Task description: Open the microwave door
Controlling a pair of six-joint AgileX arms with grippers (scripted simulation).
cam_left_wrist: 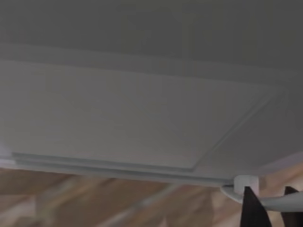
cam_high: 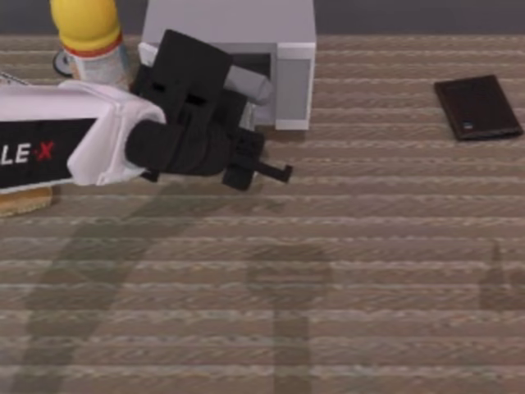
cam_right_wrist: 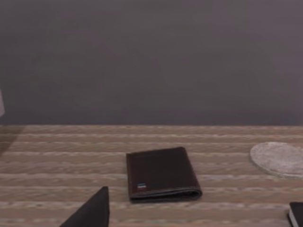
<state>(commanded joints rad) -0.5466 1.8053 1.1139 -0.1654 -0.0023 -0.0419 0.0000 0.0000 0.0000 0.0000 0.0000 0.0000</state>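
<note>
Now: left hand [cam_left_wrist: 267,208] at microwave door [cam_left_wrist: 142,118] edge, fingers straddling handle, grip uncertain; microwave [cam_high: 246,33] far left on counter [cam_high: 328,271].

The top view hangs over the table [cam_high: 328,279] and looks straight down, taking in the microwave [cam_high: 246,49] at the far edge, the left arm [cam_high: 90,139] before it, and a wallet [cam_high: 477,107] off to the right. The left wrist view sits very close in front of the microwave door [cam_left_wrist: 123,113], looking at its pale panel, with a strip of table below. The right wrist view is low and near level, facing the back wall across the table; it shares the wallet [cam_right_wrist: 162,174] with the top view.
</note>
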